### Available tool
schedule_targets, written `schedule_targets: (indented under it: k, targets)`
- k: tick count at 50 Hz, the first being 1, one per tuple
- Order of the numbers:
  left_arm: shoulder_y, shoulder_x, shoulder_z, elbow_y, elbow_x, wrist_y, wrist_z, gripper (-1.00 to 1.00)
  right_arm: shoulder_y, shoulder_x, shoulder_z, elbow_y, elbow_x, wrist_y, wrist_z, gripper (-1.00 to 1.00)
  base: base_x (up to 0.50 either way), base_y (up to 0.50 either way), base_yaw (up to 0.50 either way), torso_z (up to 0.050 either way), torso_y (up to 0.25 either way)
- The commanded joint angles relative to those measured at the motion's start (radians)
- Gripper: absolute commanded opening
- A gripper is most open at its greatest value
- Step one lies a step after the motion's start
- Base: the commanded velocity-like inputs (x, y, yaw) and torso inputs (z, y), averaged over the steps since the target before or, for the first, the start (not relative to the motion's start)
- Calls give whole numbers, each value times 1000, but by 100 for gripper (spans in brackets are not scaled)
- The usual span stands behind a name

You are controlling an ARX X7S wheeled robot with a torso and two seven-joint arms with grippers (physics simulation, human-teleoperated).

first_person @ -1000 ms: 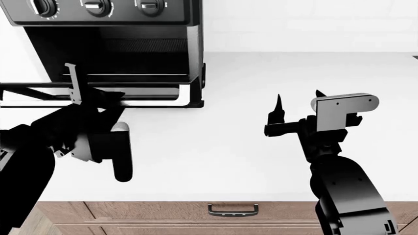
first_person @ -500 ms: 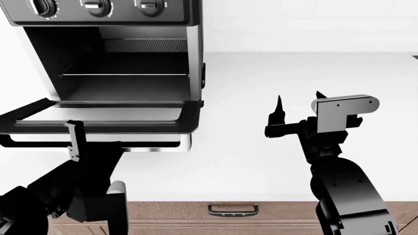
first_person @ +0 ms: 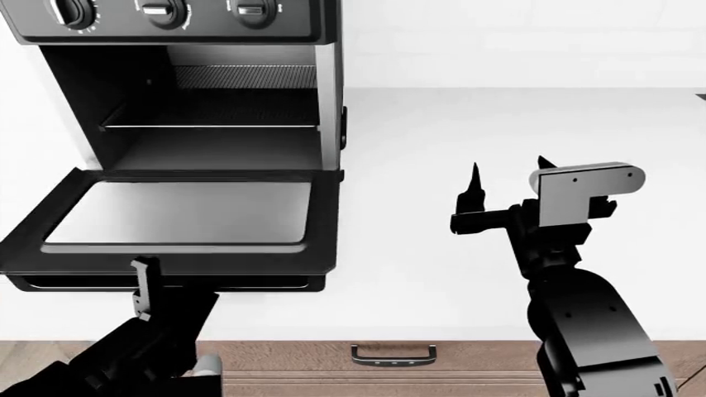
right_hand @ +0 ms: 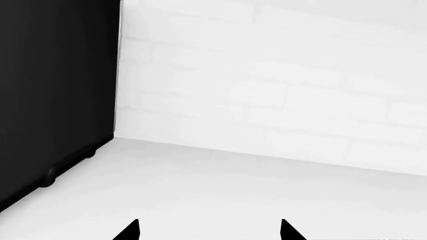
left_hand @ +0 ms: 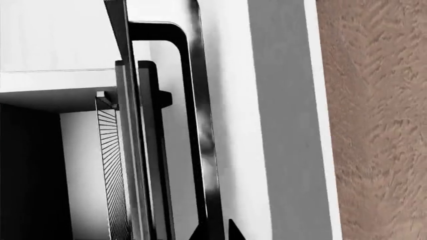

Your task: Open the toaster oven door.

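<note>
The toaster oven door (first_person: 177,219) lies folded down nearly flat on the toaster oven (first_person: 188,83). The left gripper (first_person: 149,289) sits at its handle, grip unclear; releasing cleanly seems best. The right gripper (first_person: 508,186) hovers spread, empty.

Smooth white countertop (first_person: 464,124) is spreading wide under even, flat light. White painted brick wall (right_hand: 280,95) is rising behind it. Brown wood-grain drawer front (first_person: 441,357) is running along the counter's near edge, carrying a small curved metal handle (first_person: 394,356).
</note>
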Motion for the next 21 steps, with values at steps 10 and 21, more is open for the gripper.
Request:
schedule_targets:
  k: [10, 21]
  targets:
    - [27, 83, 83, -173, -4, 93, -13, -100, -13, 13, 9, -27, 8, 12, 15, 100, 7, -1, -4, 0, 0]
    - [61, 77, 93, -187, -10, 96, -39, -100, -11, 13, 5, -20, 8, 7, 18, 100, 14, -5, -13, 0, 0]
